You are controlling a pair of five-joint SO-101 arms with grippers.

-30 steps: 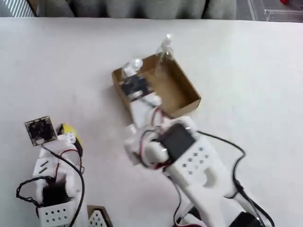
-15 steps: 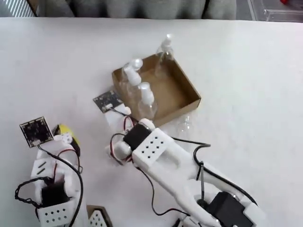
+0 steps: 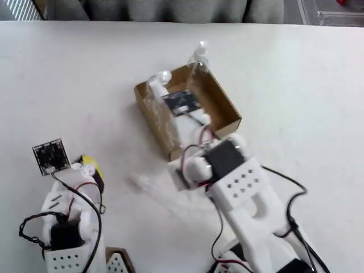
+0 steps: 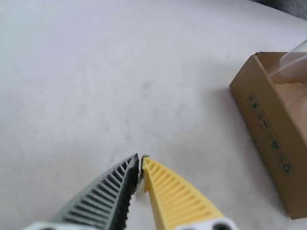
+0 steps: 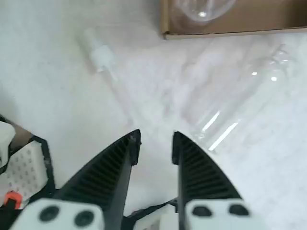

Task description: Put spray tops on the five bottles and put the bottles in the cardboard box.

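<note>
The cardboard box (image 3: 227,111) stands at mid-table with four clear bottles upright in it, each with a spray top (image 3: 160,81), one of them at the far corner (image 3: 198,57). My right arm (image 3: 239,182) leans over the box's near wall. In the right wrist view my right gripper (image 5: 153,139) is open and holds nothing, just above the table beside the box (image 5: 230,26). A clear bottle without a top (image 5: 230,105) lies there, and a loose spray top (image 5: 98,50) with its tube lies apart from it. My left gripper (image 4: 140,160) is shut and empty, low at the front left (image 3: 85,164).
The box's side wall (image 4: 273,129) is some way off from my left gripper, with bare white table between them. A clear plastic container (image 3: 335,11) sits at the far right table edge.
My right arm swung left of the box, then back right over its near wall, and now covers a bottle at the box's front. The left arm has barely shifted.
</note>
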